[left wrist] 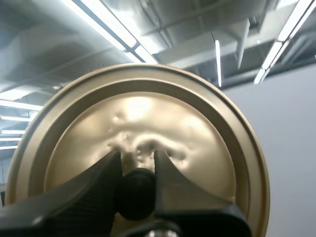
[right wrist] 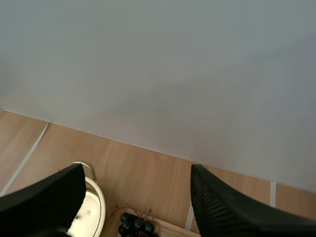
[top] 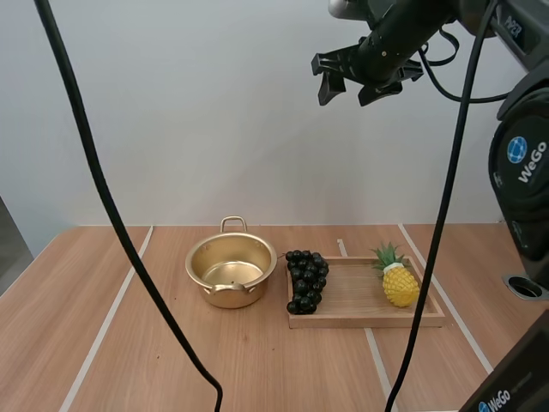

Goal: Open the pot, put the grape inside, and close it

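This looks like a robotics lab or test cell. The wooden surface [top: 257, 369] is marked out with straight white lines [top: 111, 318] and backs onto a plain, bare wall [top: 197, 112]. A black robot arm [top: 521, 159] bearing a maker's logo stands at its edge. The things set out read as props rather than kitchenware in use: a small gold pot [top: 196, 257], a bunch of grapes [top: 307, 279] and a toy-like pineapple [top: 400, 283] on a wooden tray [top: 360, 320].

A yellow toy pineapple with a green crown [top: 400, 281] rests at the right end of a shallow wooden tray [top: 356, 298] on the light wooden bench [top: 274, 369].
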Robot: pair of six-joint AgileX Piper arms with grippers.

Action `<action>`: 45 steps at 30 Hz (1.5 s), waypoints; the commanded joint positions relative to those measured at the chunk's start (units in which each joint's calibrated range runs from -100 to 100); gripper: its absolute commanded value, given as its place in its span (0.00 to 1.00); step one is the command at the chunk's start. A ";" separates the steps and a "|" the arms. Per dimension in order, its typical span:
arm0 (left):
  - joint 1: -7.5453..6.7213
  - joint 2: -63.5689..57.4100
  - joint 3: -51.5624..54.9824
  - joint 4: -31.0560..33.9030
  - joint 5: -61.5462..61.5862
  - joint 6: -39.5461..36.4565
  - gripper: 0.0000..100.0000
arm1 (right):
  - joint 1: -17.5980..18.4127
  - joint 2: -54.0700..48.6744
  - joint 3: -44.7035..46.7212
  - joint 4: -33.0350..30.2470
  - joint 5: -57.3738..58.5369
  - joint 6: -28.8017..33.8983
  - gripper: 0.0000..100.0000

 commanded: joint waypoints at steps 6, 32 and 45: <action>0.11 7.59 -26.95 -2.01 -0.50 -1.28 0.00 | 0.52 2.90 1.67 1.44 0.00 -0.95 1.00; 0.11 11.76 -45.41 -5.56 13.00 -0.52 0.00 | 5.94 7.19 33.76 -4.78 0.00 -0.89 1.00; 0.11 11.76 -45.41 -6.17 13.00 0.61 0.00 | 5.94 7.36 33.89 -7.29 0.00 -0.89 1.00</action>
